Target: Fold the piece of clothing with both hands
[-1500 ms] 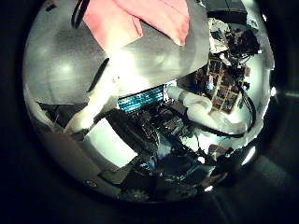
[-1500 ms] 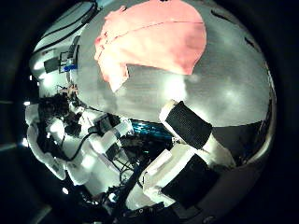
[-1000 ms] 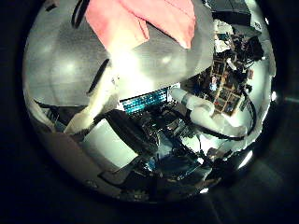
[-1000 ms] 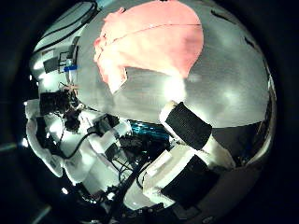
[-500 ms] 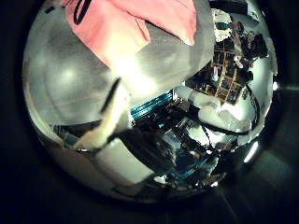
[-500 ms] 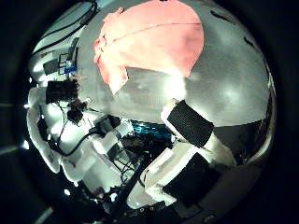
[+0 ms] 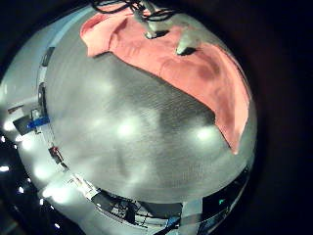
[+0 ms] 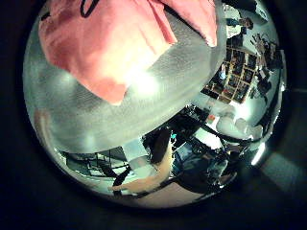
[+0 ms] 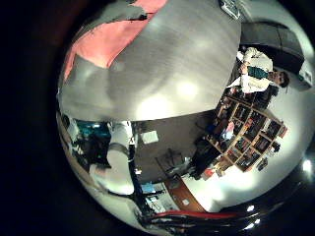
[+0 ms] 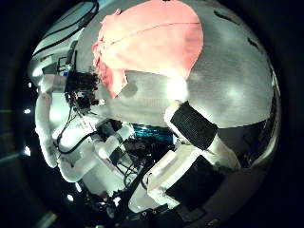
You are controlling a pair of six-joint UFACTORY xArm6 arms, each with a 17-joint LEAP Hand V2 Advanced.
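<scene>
My left hand (image 10: 82, 89): it has come closer to the garment (image 8: 106, 46). In its thumb side view the cloth now fills much more of the picture than a moment ago, so this palm is now low and near it.
Left fingers (image 7: 184, 41): two tips show at the far edge of the cloth and seem to rest on it. I cannot tell if they are straight or already curled on the fabric.
My right hand (image 10: 195, 133): it waits over the bare table (image 7: 137, 127), well apart from the cloth. The finger I see is straight and relaxed, and it holds nothing.
Right hand view: the cloth sits at the same place in it as before, so this hand has not moved.
Garment: it lies spread flat on the table, not yet folded. One edge is near my left hand and a long part reaches away from it. From my right little finger side I see only one corner of it (image 9: 106, 39).
What has changed: only the left arm has travelled; seen from my right palm, it now stands just beside the edge of the cloth.
Meaning for the task: I judge this is the approach, and no grasp is yet sure. The fold needs both hands, so my right hand must also come to the cloth.
Risk: if the left hand pulls alone, the cloth may slide or bunch.
</scene>
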